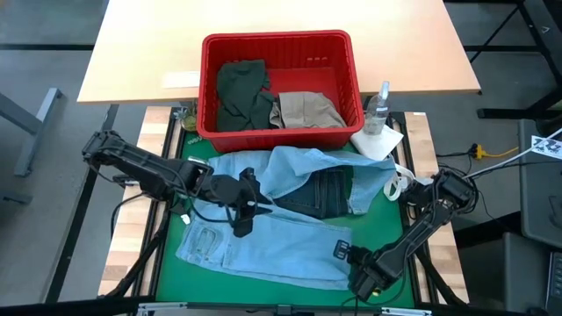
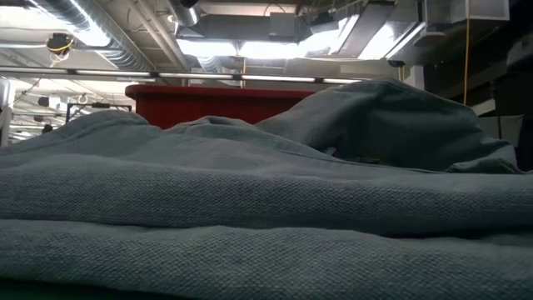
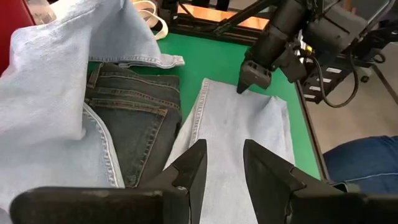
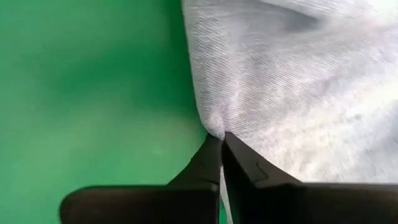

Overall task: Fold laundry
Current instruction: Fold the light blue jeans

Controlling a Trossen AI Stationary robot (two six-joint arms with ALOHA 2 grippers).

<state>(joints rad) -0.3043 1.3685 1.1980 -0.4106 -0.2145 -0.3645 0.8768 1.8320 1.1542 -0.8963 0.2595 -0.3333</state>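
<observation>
- While the right gripper (image 4: 221,138) pinches the light blue denim jeans' (image 1: 263,246) hem on the green mat (image 1: 167,263), I'd lift slowly.
- Left gripper (image 3: 222,163), part-open and empty, should pin the middle.

Four cameras covered one laundry table from above, from its surface and from both wrists.

The high view looked straight down on the whole green mat (image 1: 167,263) and red basket (image 1: 281,44). The low view sat at mat height, pressed close against the light blue denim (image 2: 266,208), facing the basket's wall (image 2: 208,104) beyond. The left wrist view looked across the denim (image 3: 242,130) toward the right gripper (image 3: 250,84). The right wrist view was nearest, tight on the denim's edge (image 4: 298,81), shared by all four.
</observation>
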